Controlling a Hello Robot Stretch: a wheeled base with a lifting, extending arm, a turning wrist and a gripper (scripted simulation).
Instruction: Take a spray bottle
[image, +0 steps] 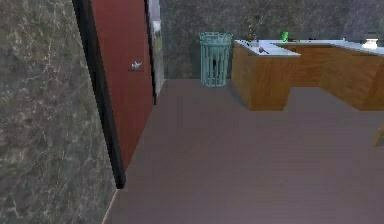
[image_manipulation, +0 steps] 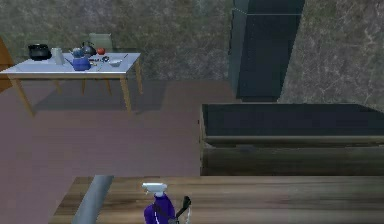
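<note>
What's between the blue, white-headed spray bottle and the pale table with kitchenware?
Bare brown floor, seen in the arm side view, separates the blue, white-headed spray bottle from the pale wooden-legged table.

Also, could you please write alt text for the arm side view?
A blue spray bottle with a white head stands on a wooden counter at the bottom. Beyond: a dark-topped cabinet, a tall dark unit and a cluttered table.
</note>
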